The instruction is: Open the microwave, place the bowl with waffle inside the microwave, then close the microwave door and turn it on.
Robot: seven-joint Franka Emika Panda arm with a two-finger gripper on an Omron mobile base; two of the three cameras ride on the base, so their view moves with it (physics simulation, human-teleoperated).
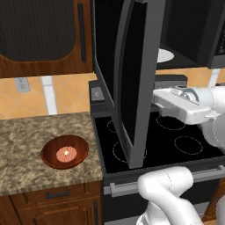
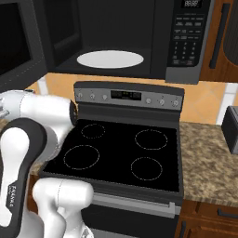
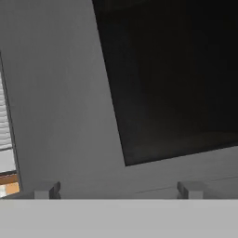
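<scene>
microwave door (image 1: 132,83) swung open, spread gripper (image 3: 116,189) against its inner face

- Light is even and flat in both base views, with no clear source; the stone counter (image 1: 26,140) and orange wall tiles read evenly bright.
- The bowl (image 1: 65,151) throws only a faint, soft shadow on the counter.
- The stove top (image 2: 121,155) is matte black, without glare.
- Inside the microwave (image 2: 116,37) it is dim, yet the white plate (image 2: 110,59) stands out pale.
- The hand view is dark and soft, perhaps blurred by closeness to the microwave door (image 3: 167,79).
- Edges look slightly jagged throughout; no bending at the borders.
</scene>
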